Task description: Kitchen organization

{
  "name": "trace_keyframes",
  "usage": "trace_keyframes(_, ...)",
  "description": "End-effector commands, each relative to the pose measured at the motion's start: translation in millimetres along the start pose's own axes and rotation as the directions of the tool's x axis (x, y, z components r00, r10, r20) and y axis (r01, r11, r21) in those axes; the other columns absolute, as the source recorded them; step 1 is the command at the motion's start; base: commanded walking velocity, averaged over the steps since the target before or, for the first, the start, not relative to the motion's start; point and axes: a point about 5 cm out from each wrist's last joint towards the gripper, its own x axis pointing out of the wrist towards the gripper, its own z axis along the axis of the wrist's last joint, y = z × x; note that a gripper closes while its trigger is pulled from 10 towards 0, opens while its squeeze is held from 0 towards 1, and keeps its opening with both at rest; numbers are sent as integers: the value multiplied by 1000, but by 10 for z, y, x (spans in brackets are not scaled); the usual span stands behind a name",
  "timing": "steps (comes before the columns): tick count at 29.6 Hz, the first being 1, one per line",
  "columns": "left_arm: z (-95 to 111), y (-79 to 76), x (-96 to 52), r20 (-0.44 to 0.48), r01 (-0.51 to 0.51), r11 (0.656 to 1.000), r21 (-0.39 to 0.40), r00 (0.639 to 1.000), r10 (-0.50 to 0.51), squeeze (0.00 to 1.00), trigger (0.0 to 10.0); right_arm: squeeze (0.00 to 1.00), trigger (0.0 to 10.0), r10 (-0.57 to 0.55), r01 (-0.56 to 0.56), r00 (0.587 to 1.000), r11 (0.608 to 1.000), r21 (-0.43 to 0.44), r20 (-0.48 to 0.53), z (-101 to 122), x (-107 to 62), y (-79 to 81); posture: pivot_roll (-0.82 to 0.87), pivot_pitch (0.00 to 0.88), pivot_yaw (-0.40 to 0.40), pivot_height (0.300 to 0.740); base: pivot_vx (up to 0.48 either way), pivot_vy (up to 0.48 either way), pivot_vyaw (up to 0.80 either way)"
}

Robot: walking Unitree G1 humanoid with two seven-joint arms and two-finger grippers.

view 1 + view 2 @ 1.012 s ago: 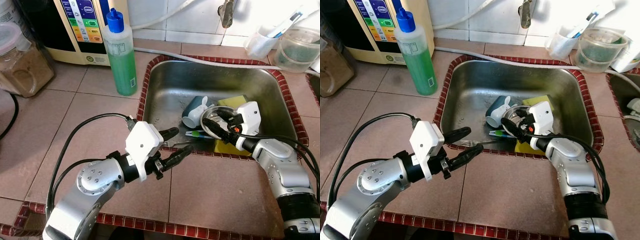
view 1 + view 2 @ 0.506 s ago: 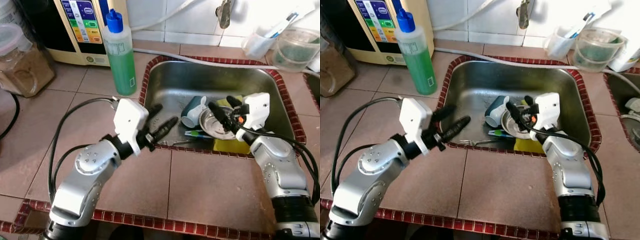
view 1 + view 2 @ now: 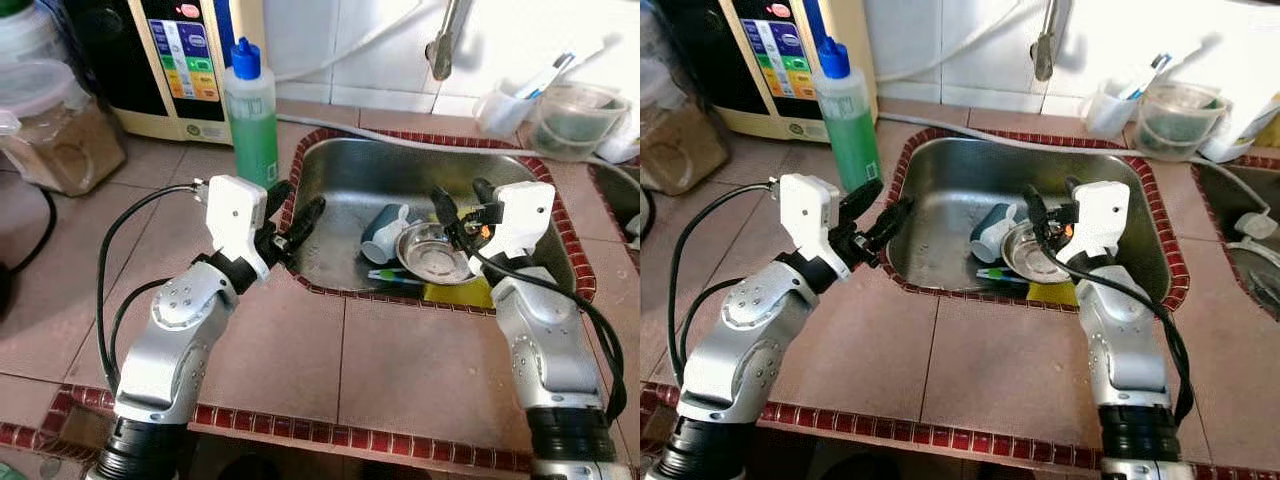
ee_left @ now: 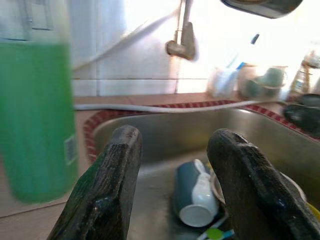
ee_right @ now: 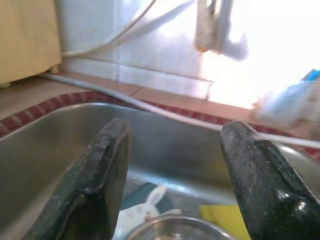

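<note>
The left gripper [image 3: 292, 215] hangs over the near left rim of the steel sink [image 3: 345, 170] with its fingers spread and empty, just beside the green soap bottle [image 3: 251, 115]. The right gripper [image 3: 462, 204] hovers above the metal bowl [image 3: 432, 254], its fingers also apart and gripping nothing. In the sink lie a teal mug [image 3: 384, 230] on its side, the bowl, a yellow sponge [image 3: 458, 293] and a toothbrush [image 3: 395, 273]

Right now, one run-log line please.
left hand open, sink edge | right hand open, over steel bowl | teal mug lying in sink
</note>
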Motion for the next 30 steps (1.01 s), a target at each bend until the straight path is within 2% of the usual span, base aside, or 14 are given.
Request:
trace_keyframes(1,-20,30,-6,1,-24,1000,-1,1000,24,0,10000,0,10000,-20,20,999,1000,-15,26,40,-21,22,-89,66,-4,703,0,0,0)
trace_keyframes(11,-156,105,-10,-7,-87,996,-9,996,87,0,10000,0,10000,-122,122,992,993,-2,16,-28,-118,137,-92,43,0,703,0,0,0)
trace_keyframes(14,-213,115,-29,-3,-116,992,-37,993,116,0,10000,0,10000,-164,164,986,986,21,-12,-106,-190,181,-91,34,2,703,0,0,0)
trace_keyframes(21,-249,133,-50,-8,-144,989,-33,990,144,0,10000,0,10000,-168,169,985,984,45,-30,-154,-252,258,-94,29,3,703,0,0,0)
trace_keyframes(28,-246,129,-49,-3,-136,990,-25,991,136,0,10000,0,10000,-169,170,985,985,36,-29,-144,-235,253,-92,30,0,703,0,0,0)
trace_keyframes(30,-250,123,-49,-2,-132,990,-44,991,132,0,10000,0,10000,-170,171,985,985,34,-30,-144,-230,248,-92,28,0,703,0,0,0)
